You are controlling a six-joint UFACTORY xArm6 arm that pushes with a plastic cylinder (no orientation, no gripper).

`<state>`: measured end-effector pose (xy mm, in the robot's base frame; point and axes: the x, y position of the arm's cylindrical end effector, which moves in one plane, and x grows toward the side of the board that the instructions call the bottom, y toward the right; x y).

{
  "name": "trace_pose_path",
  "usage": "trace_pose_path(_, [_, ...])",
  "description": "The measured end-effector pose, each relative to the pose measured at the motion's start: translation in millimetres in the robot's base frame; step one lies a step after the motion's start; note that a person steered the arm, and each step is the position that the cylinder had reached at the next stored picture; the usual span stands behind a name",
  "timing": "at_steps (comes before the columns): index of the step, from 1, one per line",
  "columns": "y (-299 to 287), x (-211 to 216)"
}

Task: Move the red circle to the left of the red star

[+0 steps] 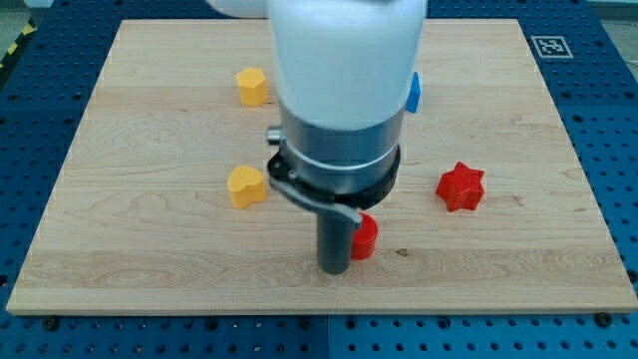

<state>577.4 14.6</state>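
Observation:
The red circle (366,237) lies near the view's bottom centre, half hidden behind my rod. My tip (334,268) touches the board just left of the red circle, against its left side. The red star (461,186) sits to the view's right and a little higher than the circle, about a hundred pixels away. The arm's big white and grey body covers the middle of the board above the rod.
A yellow heart-like block (246,185) lies left of the rod. A yellow block (252,87) sits at the upper left. A blue block (413,92) peeks out from behind the arm at the upper right. The wooden board (150,259) rests on a blue perforated table.

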Motion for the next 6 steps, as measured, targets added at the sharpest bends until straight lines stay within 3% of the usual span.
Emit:
trace_pose_path(1, [13, -15])
trace_pose_path(6, [55, 0])
